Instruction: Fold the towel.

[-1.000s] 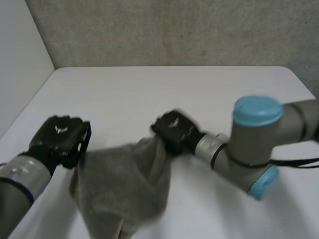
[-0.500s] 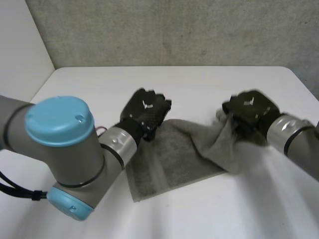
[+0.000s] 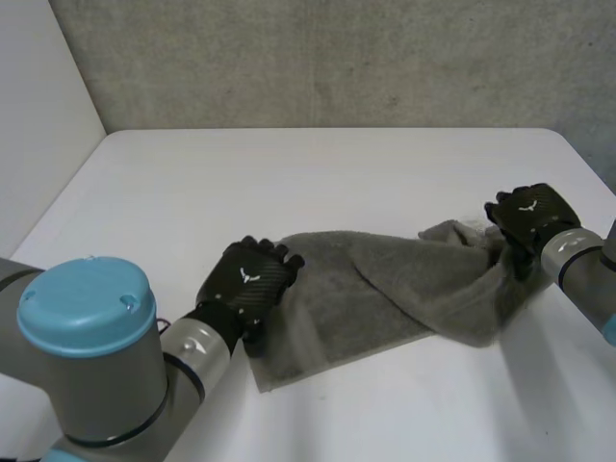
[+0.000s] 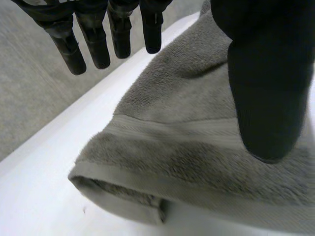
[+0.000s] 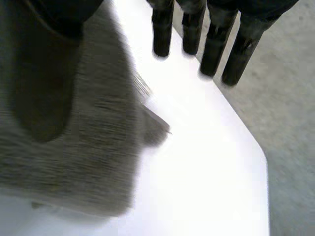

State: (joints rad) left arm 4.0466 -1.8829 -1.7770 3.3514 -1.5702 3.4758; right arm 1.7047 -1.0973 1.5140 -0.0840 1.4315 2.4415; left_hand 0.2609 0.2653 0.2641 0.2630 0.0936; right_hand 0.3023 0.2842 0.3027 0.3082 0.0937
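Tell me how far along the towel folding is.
Done: the towel lies stretched along the table, flat near the left hand. In hand: the right hand, fingers straight, is at the other end, which is rumpled and raised. Left: smoothing that end and, as far as I see, the folding itself.

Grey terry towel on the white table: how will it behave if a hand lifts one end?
Probably floppy: the grey terry towel bunches into folds near the right hand. Likely drags rather than slides: its pile looks coarse by the left hand. The doubled hem looks thick enough to pinch.
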